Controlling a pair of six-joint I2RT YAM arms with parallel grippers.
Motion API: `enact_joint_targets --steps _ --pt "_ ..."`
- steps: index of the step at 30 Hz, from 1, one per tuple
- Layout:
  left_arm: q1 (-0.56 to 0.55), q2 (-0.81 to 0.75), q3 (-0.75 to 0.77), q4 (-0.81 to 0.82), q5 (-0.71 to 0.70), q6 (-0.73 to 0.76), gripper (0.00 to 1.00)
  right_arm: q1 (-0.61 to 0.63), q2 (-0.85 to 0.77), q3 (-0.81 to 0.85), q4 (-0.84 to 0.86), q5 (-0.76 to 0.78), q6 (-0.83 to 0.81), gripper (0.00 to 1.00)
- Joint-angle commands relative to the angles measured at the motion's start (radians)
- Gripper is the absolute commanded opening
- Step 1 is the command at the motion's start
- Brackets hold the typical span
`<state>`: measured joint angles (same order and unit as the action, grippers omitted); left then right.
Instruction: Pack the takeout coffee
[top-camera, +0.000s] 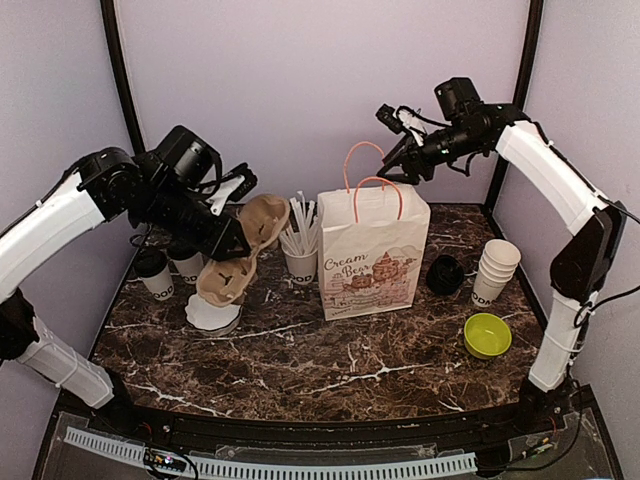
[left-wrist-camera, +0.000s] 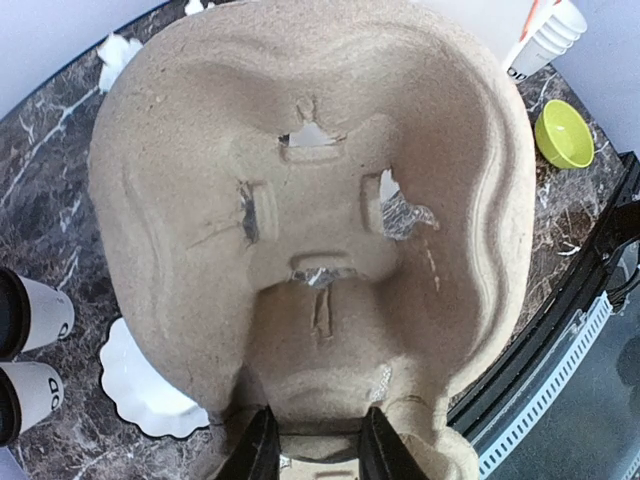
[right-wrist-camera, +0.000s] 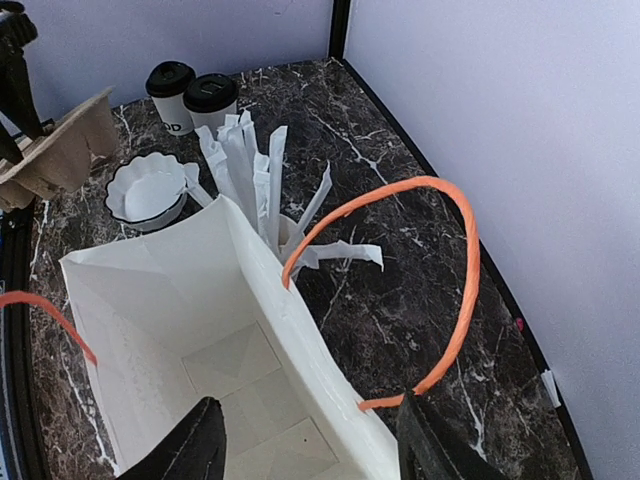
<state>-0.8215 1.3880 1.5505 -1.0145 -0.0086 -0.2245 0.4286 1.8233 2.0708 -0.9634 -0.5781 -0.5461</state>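
Beyond left gripper (left-wrist-camera: 320, 438), carrier (left-wrist-camera: 300, 200) blocks most view; coffee cups (left-wrist-camera: 38, 314) cropped.

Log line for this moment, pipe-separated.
left gripper: shut on cup carrier, aloft | right gripper: open above paper bag mouth | lidded coffee cups: on table, unpacked

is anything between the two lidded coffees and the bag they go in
Yes: the cup of straws stands close beside the bag on the side facing the lidded coffees, and the cardboard carrier in the left gripper hangs over that gap.
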Motion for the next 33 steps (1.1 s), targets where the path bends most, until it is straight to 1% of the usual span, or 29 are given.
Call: enact_joint_targets --steps 1,3,6,8,10,13,16,17,21,22,23,24,29,33 --pt "-0.002 -0.004 0.121 -0.093 0.031 0.063 0.28 0.020 0.073 0.124 -0.052 -0.054 -0.005 0.47" --pt "-0.002 0.008 0.183 -0.104 0.057 0.085 0.28 0.027 0.088 0.144 -0.068 -0.072 -0.002 0.34" --pt "-0.001 0.017 0.274 -0.093 0.084 0.120 0.28 0.046 0.073 0.132 -0.092 -0.073 -0.001 0.14" --pt "-0.002 0.019 0.323 -0.072 0.104 0.143 0.28 0.066 0.043 0.109 -0.114 -0.066 -0.012 0.05" --pt "-0.002 0.012 0.345 -0.034 0.122 0.168 0.27 0.084 -0.015 0.055 -0.116 -0.057 -0.015 0.00" --pt "-0.001 0.000 0.351 0.039 0.140 0.205 0.27 0.123 -0.110 -0.066 -0.100 -0.051 -0.024 0.00" --pt "-0.002 0.010 0.370 0.060 0.157 0.216 0.27 0.156 -0.184 -0.154 -0.071 -0.005 -0.012 0.00" --pt "-0.001 0.014 0.374 0.065 0.159 0.217 0.27 0.157 -0.200 -0.170 -0.052 0.015 0.006 0.01" --pt "-0.002 0.019 0.364 0.084 0.172 0.244 0.27 0.152 -0.214 -0.160 0.074 0.263 0.090 0.49" --pt "-0.002 0.019 0.361 0.088 0.179 0.245 0.27 0.145 -0.204 -0.149 0.102 0.309 0.107 0.55" --pt "-0.001 0.019 0.355 0.094 0.181 0.245 0.27 0.137 -0.189 -0.131 0.122 0.335 0.121 0.59" --pt "-0.002 0.019 0.352 0.098 0.187 0.243 0.27 0.128 -0.166 -0.104 0.131 0.345 0.134 0.62" --pt "-0.002 0.020 0.350 0.103 0.200 0.245 0.27 0.093 -0.009 0.052 0.133 0.369 0.192 0.67" --pt "-0.002 0.019 0.348 0.092 0.202 0.247 0.27 0.070 0.097 0.173 0.122 0.329 0.219 0.68"
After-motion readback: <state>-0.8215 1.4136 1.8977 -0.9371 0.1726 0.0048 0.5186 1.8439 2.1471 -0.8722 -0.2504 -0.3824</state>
